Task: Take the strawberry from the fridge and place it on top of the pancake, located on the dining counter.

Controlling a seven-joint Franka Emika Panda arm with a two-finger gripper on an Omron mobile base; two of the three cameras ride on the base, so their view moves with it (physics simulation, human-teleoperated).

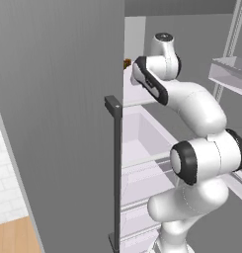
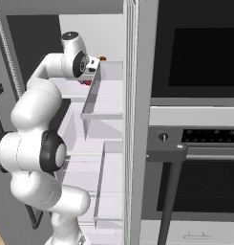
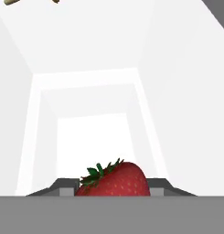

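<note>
The claw (image 3: 112, 192) sits deep in the fridge (image 1: 58, 123), its tips drawn in against the strawberry (image 3: 114, 181) on a white shelf (image 3: 93, 137); a firm grip looks likely, though I cannot tell. Next it should lift slightly and back straight out, minding the shelf lips, side walls and open door.
</note>
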